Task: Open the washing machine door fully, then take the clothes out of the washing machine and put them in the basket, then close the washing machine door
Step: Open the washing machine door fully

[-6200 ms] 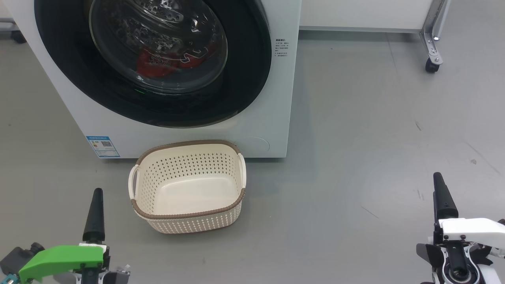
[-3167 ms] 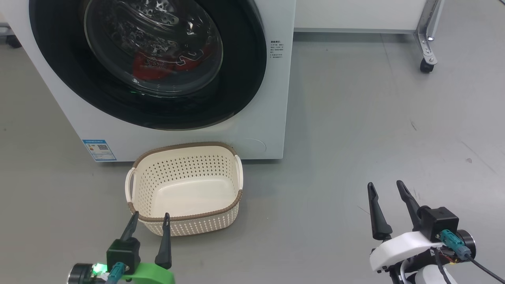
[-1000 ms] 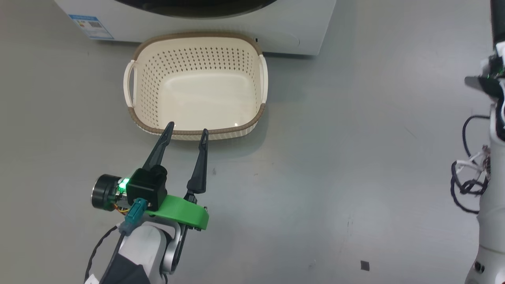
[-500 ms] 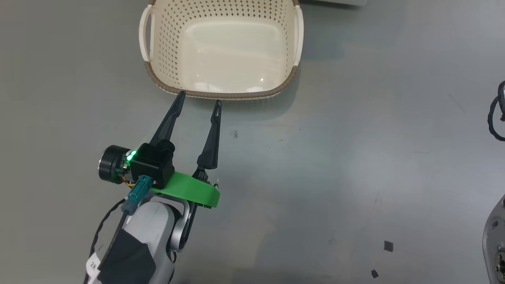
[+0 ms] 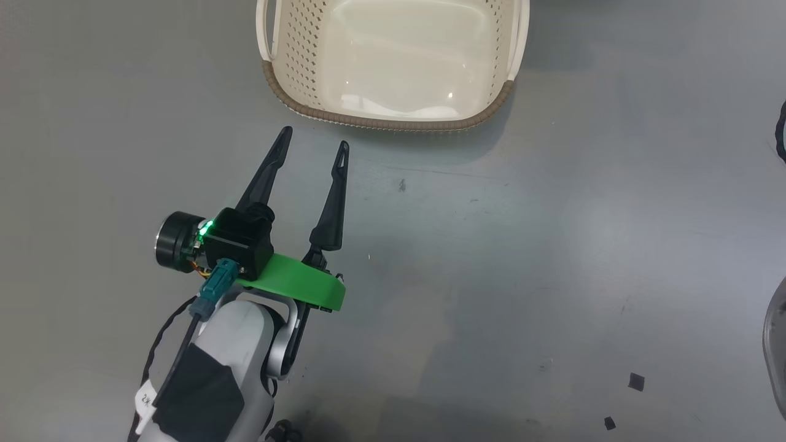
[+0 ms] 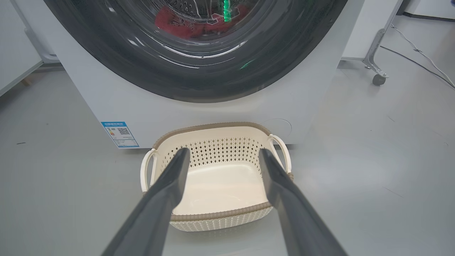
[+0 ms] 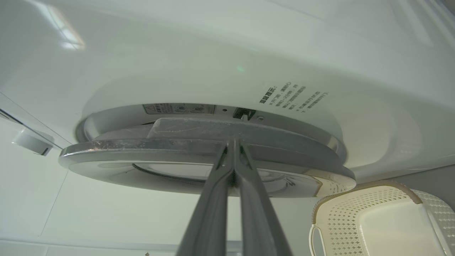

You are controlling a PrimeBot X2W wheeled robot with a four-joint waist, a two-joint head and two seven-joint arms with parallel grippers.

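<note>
Brings closed right hand (image 7: 233, 142) up to door (image 7: 142, 156) rim, holds left hand (image 5: 315, 138) spread before empty basket (image 5: 381, 123), leaves clothes (image 6: 170, 25) inside.

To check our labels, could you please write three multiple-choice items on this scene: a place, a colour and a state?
1. Where is the basket? A on the floor before the washing machine; B atop it; C inside it.
2. What colour are the clothes behind the washing machine door? A blue; B red; C yellow.
3. The left hand is: A shut on cloth; B shut, empty; C open, empty.
Answers: 1 A, floor lies under it; 2 B, red shows through the door; 3 C, spread wide, nothing held.
</note>
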